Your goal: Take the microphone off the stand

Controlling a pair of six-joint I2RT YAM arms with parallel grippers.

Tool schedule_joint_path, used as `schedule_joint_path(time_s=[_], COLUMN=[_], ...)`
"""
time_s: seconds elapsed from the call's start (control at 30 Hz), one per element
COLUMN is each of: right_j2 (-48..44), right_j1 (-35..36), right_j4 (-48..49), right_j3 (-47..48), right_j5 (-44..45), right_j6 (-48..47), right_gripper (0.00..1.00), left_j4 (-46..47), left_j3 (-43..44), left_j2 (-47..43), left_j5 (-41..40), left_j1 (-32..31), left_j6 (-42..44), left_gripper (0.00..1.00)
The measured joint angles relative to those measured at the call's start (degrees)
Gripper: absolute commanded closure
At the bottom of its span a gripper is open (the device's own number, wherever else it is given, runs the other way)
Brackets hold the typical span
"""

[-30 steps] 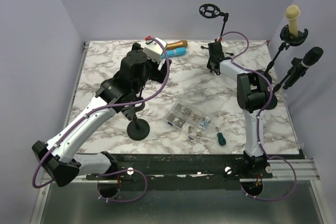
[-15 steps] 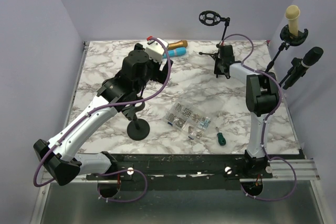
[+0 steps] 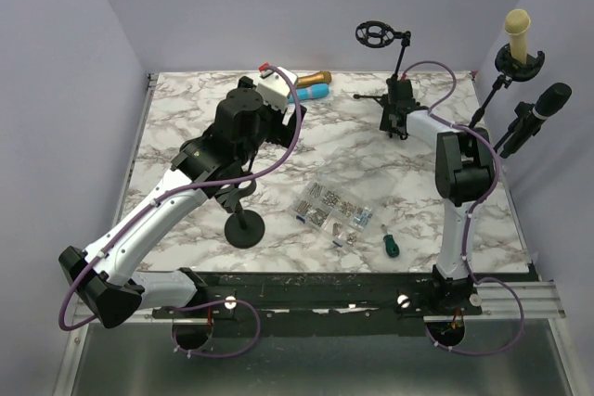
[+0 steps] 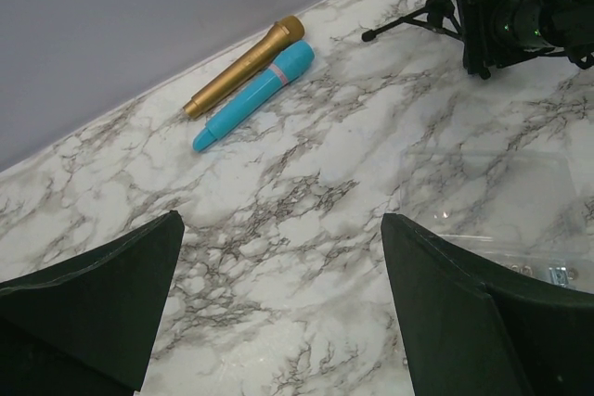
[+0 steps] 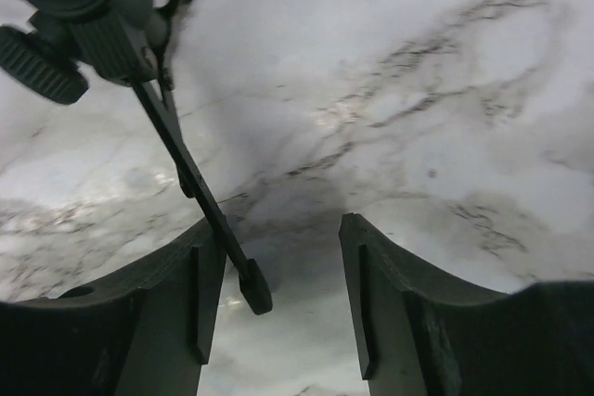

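A cream microphone [image 3: 517, 32] stands upright in a stand at the far right, off the table's edge. A black microphone [image 3: 549, 102] sits tilted in a clip stand just below it. A tripod stand [image 3: 397, 64] with an empty round shock mount [image 3: 373, 34] stands at the back of the table. My right gripper [image 3: 397, 114] is open at the tripod's foot. In the right wrist view one tripod leg [image 5: 200, 197] lies between my fingers, close to the left one, and the gripper [image 5: 278, 229] holds nothing. My left gripper [image 4: 278, 220] is open and empty above the marble.
A gold microphone [image 4: 243, 67] and a blue microphone [image 4: 255, 95] lie side by side by the back wall. A round-base black stand [image 3: 244, 227] stands under the left arm. A clear box of screws [image 3: 332, 210] and a green screwdriver [image 3: 391, 245] lie near the front.
My right gripper has moved right, up to the tripod's foot. The left arm has not moved.
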Motion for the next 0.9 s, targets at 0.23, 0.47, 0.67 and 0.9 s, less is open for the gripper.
schedule_joint_path(time_s=[0.23,0.47,0.67,0.9], right_j2=[1.09,-2.29,-12.98,-18.64], right_j1=[-0.59,-1.4,-1.44,-1.55], right_j4=[-4.92,-4.44,-1.79,5.92], right_j3=[2.49,-1.38,-9.22,-11.54], right_j5=[14.12,10.93,0.07,-8.15], right_j6=[1.25,2.49,10.67,24.57], right_gripper=[0.36,0.27,0.2,0.18], left_j4=[0.0,0.0,-0.07,-0.13], left_j3=[0.11,0.11,0.11,0.11], left_j2=[-0.02,-0.39,-0.42,-0.42], left_j5=[0.37,0.42,0.59,0.61], left_j1=[0.0,0.0,0.0,0.0], left_j6=[0.0,0.0,0.0,0.0], left_gripper=[0.09,0.09,0.09,0.09])
